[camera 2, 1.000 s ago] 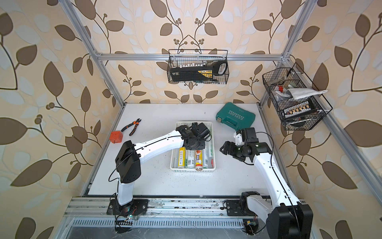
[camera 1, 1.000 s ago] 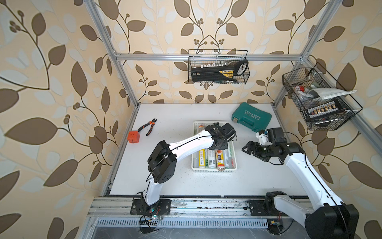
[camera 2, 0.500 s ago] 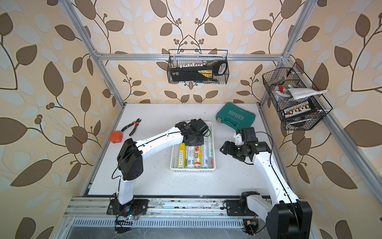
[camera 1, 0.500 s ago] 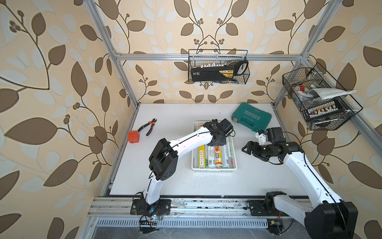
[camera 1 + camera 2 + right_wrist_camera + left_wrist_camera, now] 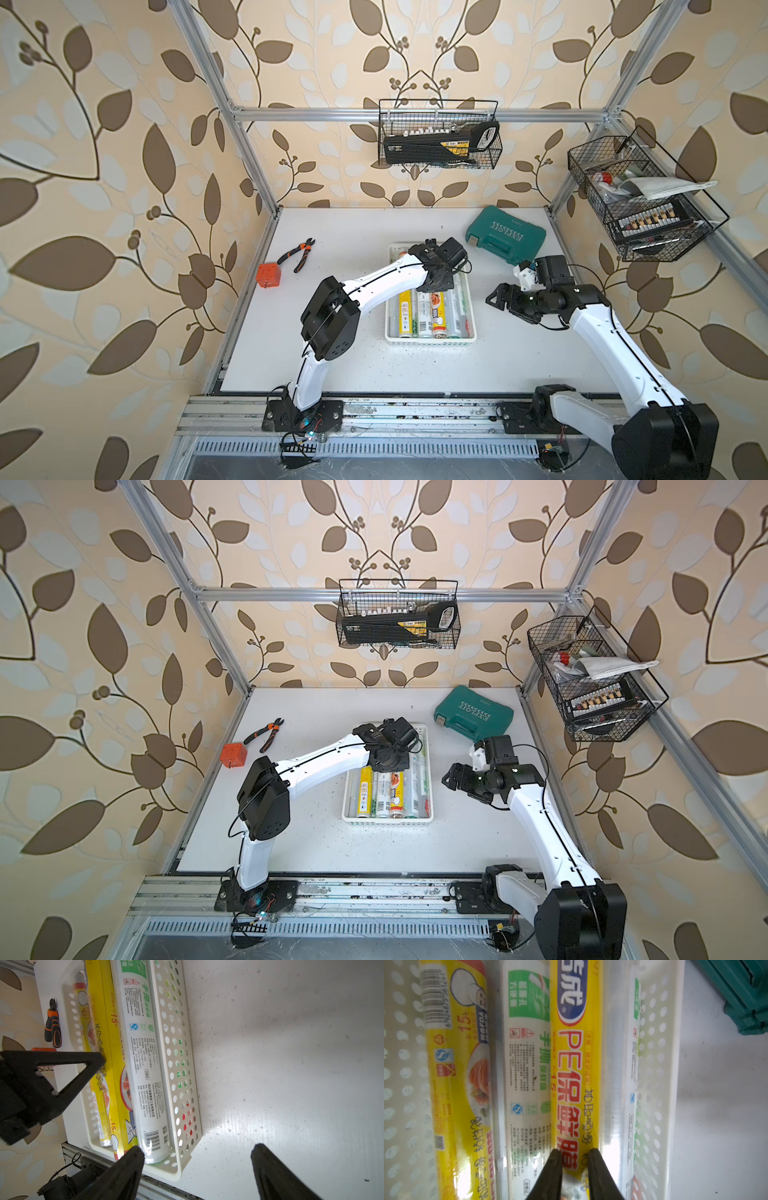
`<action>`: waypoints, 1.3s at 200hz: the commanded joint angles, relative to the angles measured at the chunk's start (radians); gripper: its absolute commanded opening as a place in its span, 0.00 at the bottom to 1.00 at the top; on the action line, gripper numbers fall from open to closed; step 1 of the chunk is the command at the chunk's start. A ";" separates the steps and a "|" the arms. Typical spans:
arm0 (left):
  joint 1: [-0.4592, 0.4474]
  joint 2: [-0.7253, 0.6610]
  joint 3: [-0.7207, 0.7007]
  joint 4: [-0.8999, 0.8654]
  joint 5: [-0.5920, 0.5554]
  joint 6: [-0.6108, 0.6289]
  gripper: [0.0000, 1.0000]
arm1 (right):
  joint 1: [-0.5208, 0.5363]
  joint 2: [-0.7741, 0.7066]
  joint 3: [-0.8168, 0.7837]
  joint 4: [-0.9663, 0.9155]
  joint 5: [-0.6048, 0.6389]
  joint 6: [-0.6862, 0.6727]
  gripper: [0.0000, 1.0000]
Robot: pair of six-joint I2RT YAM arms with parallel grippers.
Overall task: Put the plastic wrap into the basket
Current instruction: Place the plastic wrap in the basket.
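Plastic wrap (image 5: 575, 1064) lies in the basket (image 5: 658, 1084) beneath the left end effector (image 5: 575, 1159).

The left arm (image 5: 386, 279) and right arm (image 5: 602, 332) wear glossy white shells between bulky black joint housings (image 5: 330, 318), with a thin black cable traced along each white link. Black base plates (image 5: 274, 417) show bolt heads and loose wires. The left gripper (image 5: 575, 1157) has matte black fingers (image 5: 553, 1176) tapering to rounded tips.
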State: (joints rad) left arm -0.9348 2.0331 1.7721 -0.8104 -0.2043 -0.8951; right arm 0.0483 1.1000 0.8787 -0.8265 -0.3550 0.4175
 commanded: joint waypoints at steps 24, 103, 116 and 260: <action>-0.006 0.020 -0.053 0.037 0.045 -0.015 0.24 | 0.001 0.001 -0.001 0.001 0.012 -0.014 0.84; -0.028 0.080 -0.023 0.003 0.020 -0.019 0.24 | 0.000 0.004 0.012 -0.007 0.014 -0.018 0.85; -0.032 0.088 -0.022 -0.002 0.018 -0.019 0.24 | 0.001 0.003 0.014 -0.006 0.013 -0.017 0.85; -0.037 0.020 -0.071 -0.135 -0.099 -0.068 0.31 | 0.000 0.004 -0.017 0.012 0.005 -0.005 0.85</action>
State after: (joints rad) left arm -0.9600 2.0178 1.7271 -0.7769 -0.2737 -0.9485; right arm 0.0483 1.1011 0.8787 -0.8204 -0.3553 0.4179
